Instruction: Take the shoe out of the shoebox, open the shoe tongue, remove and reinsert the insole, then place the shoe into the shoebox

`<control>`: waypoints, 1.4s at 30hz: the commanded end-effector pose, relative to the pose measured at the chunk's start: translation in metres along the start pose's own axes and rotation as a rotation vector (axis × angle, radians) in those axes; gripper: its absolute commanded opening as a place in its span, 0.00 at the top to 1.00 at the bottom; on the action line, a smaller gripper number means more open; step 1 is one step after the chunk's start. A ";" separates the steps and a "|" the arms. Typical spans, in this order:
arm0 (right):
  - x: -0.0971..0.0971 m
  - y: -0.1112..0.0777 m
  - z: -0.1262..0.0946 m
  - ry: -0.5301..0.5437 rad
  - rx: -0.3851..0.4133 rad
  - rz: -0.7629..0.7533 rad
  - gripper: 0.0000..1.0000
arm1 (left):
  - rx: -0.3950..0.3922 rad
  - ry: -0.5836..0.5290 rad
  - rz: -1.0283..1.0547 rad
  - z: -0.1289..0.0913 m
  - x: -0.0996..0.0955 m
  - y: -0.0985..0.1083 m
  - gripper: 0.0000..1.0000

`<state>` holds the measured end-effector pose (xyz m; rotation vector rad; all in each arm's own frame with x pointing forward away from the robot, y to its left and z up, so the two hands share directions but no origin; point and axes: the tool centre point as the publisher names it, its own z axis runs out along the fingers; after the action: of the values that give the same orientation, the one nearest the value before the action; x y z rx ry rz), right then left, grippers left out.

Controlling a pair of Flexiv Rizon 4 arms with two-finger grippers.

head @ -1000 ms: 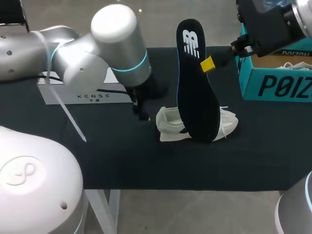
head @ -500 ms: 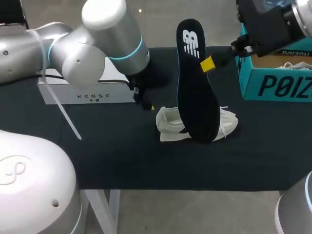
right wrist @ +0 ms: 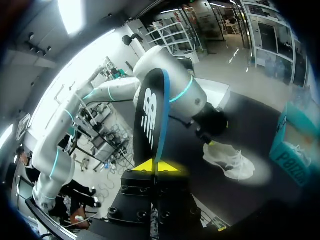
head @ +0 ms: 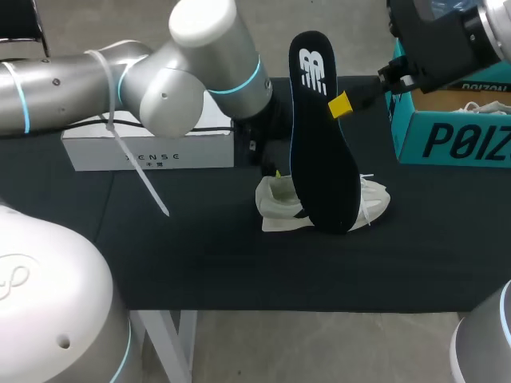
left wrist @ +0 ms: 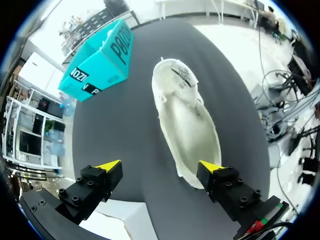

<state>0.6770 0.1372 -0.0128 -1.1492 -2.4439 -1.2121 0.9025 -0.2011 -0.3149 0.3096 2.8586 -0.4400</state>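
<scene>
Black cloth covers the table (head: pixel 200 263) in the head view, where the white shoe (head: pixel 271 211) sits near the middle, outside the teal shoebox (head: pixel 451 140) at the right edge. The dark insole (head: pixel 323 136) stands nearly upright in front of the shoe, pinched at one edge by the right gripper (head: pixel 342 104). The left gripper (head: pixel 275 171) hangs low at the shoe's near end, by a white box (head: pixel 144 152); its fingers are mostly hidden there. In the left wrist view that gripper (left wrist: pixel 160 166) is spread wide and holds nothing, one finger seemingly right at the shoe's (left wrist: pixel 187 125) end, the shoebox (left wrist: pixel 100 60) well ahead. In the right wrist view the right gripper (right wrist: pixel 156 166) is clamped narrowly on the insole (right wrist: pixel 152 120), with the shoe (right wrist: pixel 227 160) below beyond it.
</scene>
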 end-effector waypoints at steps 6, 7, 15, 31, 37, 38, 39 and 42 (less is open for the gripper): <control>0.000 0.003 0.002 0.000 0.005 0.001 1.00 | 0.005 0.040 -0.011 0.039 0.000 -0.014 0.00; 0.000 0.003 0.002 0.000 0.005 0.001 1.00 | 0.004 0.041 -0.012 0.042 0.001 -0.014 0.00; 0.000 0.003 0.002 0.000 0.005 0.001 1.00 | -0.003 0.061 -0.055 0.066 0.005 -0.015 0.00; 0.000 0.003 0.002 0.000 0.005 0.001 1.00 | 0.040 0.119 -0.013 0.082 0.020 -0.021 1.00; 0.000 0.003 0.002 0.000 0.005 0.001 1.00 | 0.049 0.128 0.006 0.083 0.024 -0.021 1.00; 0.000 0.003 0.002 0.000 0.005 0.001 1.00 | 0.051 0.126 0.009 0.083 0.024 -0.022 1.00; 0.000 0.003 0.002 0.000 0.005 0.001 1.00 | 0.058 0.123 0.021 0.081 0.023 -0.022 1.00; 0.000 0.003 0.002 0.000 0.005 0.001 1.00 | 0.064 0.119 0.048 0.079 0.019 -0.024 1.00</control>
<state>0.6770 0.1372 -0.0128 -1.1493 -2.4439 -1.2122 0.8925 -0.2462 -0.3886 0.4129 2.9517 -0.5125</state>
